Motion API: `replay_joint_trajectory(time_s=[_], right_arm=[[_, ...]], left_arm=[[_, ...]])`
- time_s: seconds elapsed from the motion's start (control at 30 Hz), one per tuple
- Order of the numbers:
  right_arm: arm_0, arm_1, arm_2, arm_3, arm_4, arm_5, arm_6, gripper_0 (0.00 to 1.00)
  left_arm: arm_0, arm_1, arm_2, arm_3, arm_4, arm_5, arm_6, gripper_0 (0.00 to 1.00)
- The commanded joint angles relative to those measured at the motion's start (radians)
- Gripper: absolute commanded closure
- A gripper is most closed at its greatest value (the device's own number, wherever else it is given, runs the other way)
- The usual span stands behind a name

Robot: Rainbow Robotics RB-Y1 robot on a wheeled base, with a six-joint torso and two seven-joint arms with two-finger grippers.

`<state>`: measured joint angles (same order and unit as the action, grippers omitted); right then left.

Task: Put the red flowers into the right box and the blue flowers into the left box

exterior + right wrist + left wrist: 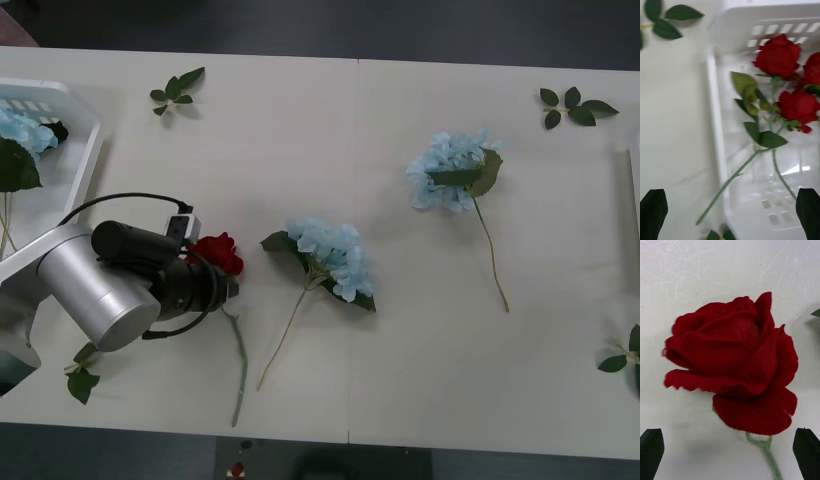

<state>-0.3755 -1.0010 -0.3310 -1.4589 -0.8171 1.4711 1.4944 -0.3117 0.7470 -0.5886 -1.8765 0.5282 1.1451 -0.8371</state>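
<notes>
White slotted left box [85, 150] is holding a blue flower [22, 132]; the right box [763, 18] is holding three roses [779, 56]. The left gripper [730, 453] is hanging wide open over a fourth rose [217, 252] on the table [400, 350] near the left box, touching nothing, and the right gripper [730, 213] is gaping empty over the right box's edge.

Blue flowers [334, 259] lie right of rose [218, 252]; both on table [400, 360].

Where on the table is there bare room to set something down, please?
The widest bare patch lies between the right blue flower and the table's right edge. Another lies between the leaf sprig and that flower. It is crowded around the left gripper, red rose and middle blue flower.
</notes>
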Motion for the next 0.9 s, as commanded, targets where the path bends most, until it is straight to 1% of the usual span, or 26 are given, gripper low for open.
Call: replay_joint_trajectory(time_s=[0.03,0.17,0.3,0.43,0.67,0.9], right_arm=[[-0.01,0.085,-0.008,-0.103,-0.022,0.037,0.09,0.0],[-0.025,0.179,-0.005,-0.152,-0.016,0.071,0.185,0.0],[-0.049,0.266,0.009,-0.169,-0.008,0.089,0.28,0.0],[-0.071,0.335,0.052,-0.17,0.01,0.081,0.33,0.0],[-0.074,0.443,0.129,-0.17,0.084,0.02,0.34,0.0],[-0.074,0.512,0.191,-0.13,0.141,-0.054,0.343,0.0]], left_arm=[[-0.047,-0.023,-0.02,0.022,-0.01,-0.007,0.038,0.0],[-0.075,-0.032,-0.046,0.053,-0.019,-0.005,0.044,0.0],[-0.089,-0.034,-0.068,0.069,-0.031,-0.007,0.044,0.0],[-0.093,-0.034,-0.08,0.083,-0.031,-0.007,0.044,0.0],[-0.113,-0.038,-0.112,0.108,-0.047,-0.007,0.046,0.0],[-0.115,-0.038,-0.132,0.109,-0.071,-0.005,0.046,0.0]])
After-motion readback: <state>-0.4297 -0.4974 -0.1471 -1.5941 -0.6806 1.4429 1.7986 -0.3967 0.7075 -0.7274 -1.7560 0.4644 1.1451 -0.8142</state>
